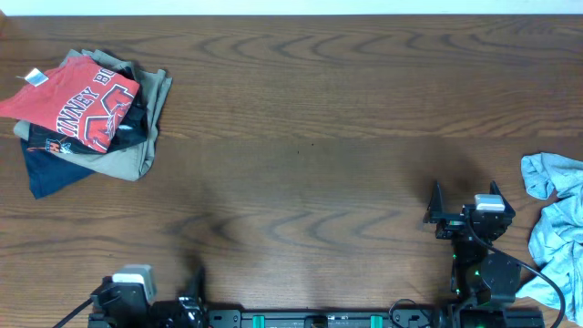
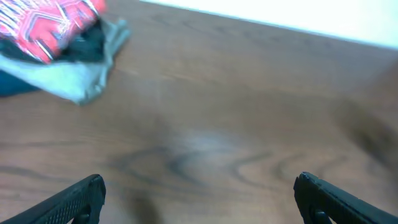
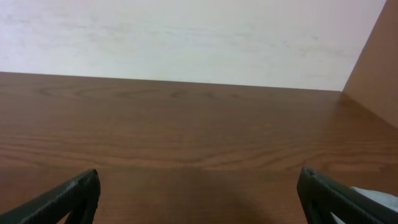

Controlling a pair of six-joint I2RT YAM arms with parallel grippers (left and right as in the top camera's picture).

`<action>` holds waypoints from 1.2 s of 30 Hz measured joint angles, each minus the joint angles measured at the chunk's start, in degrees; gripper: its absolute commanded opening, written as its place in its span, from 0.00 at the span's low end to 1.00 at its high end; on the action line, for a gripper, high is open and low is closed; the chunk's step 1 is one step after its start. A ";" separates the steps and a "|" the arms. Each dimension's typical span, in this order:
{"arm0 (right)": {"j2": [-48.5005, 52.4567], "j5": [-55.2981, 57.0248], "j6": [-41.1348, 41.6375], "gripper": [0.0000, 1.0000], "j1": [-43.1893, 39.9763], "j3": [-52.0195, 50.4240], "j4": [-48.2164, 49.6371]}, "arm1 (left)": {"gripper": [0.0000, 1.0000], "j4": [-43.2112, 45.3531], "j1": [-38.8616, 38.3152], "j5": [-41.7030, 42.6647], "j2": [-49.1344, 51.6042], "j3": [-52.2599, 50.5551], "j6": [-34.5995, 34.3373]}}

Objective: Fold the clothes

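A folded stack of clothes lies at the table's far left, topped by a coral-red T-shirt [image 1: 84,102] with white lettering and a white tag [image 1: 36,77]; dark, navy and olive garments show beneath it. The left wrist view catches this stack [image 2: 59,28] at its upper left, blurred. A crumpled light-blue garment [image 1: 557,228] lies at the right edge, and a sliver of it [image 3: 380,198] shows in the right wrist view. My left gripper [image 1: 168,287] [image 2: 199,185] is open over bare wood near the front edge. My right gripper [image 1: 465,195] [image 3: 199,180] is open too, just left of the light-blue garment.
The wooden table [image 1: 310,137] stretches between the two piles. Its far edge meets a pale wall [image 3: 186,37]. The arm bases and a rail [image 1: 319,319] run along the front edge.
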 measured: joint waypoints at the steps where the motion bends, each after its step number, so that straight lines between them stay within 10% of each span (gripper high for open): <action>1: 0.00 0.00 0.00 0.99 0.00 0.00 0.00 | 0.98 1.95 1.01 0.20 -0.07 -0.46 0.15; 12: 0.00 0.00 0.00 0.99 0.00 0.00 0.00 | 0.98 19.56 2.36 -0.39 -5.46 -17.64 1.31; 25: 0.00 -0.15 0.02 0.99 0.00 -0.02 -0.02 | 0.98 73.68 2.38 -1.18 -5.38 -50.29 2.45; 36: 0.00 -0.17 0.04 0.99 0.00 -0.02 0.00 | 0.97 70.36 2.36 -3.13 -5.33 -53.55 2.49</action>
